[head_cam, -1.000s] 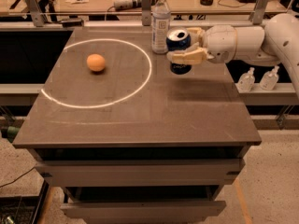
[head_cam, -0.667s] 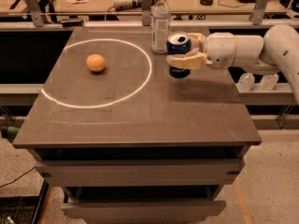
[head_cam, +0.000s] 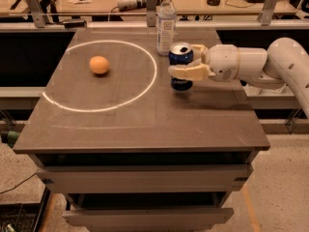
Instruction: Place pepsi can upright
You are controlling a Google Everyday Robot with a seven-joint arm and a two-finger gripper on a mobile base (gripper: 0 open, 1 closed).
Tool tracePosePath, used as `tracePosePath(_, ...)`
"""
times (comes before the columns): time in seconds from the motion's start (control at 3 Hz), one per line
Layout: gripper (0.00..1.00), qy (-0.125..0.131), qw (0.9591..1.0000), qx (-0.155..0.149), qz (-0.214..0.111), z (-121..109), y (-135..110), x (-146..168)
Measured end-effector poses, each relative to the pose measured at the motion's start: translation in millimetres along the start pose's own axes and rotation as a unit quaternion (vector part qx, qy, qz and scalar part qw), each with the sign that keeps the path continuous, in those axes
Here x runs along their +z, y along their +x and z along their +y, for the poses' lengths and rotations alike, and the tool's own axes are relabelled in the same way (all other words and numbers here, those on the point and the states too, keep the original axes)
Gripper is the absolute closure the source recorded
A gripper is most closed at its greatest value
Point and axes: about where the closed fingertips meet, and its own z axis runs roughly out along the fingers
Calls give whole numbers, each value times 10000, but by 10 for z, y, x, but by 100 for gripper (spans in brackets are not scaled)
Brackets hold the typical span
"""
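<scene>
Cream two-finger gripper (head_cam: 183,61) clamped round small blue metal pepsi can (head_cam: 181,83), upright at right of white circle (head_cam: 145,83), just near capped clear plastic water bottle (head_cam: 166,23); both now slightly lower and further left than a second ago.

Table (head_cam: 145,129): a dark grey-brown rectangular top with two lower tiers beneath it. A thin white ring (head_cam: 104,110) is marked on the left and middle of the surface. An orange ball (head_cam: 99,65) rests inside the ring, near its centre. A clear water bottle (head_cam: 166,25) stands upright at the far edge, just outside the ring. Right of the ring, the gripper (head_cam: 182,61) clasps the upright pepsi can (head_cam: 181,83) from the right; whether the can's base touches the top cannot be told.
</scene>
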Motion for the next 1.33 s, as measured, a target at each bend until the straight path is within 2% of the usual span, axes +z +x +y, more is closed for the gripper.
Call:
tracePosePath(0.67,100,59,9997,245,-2,174,45,50)
tracePosePath(1.33,100,165,9998,125,-41,253,106,132)
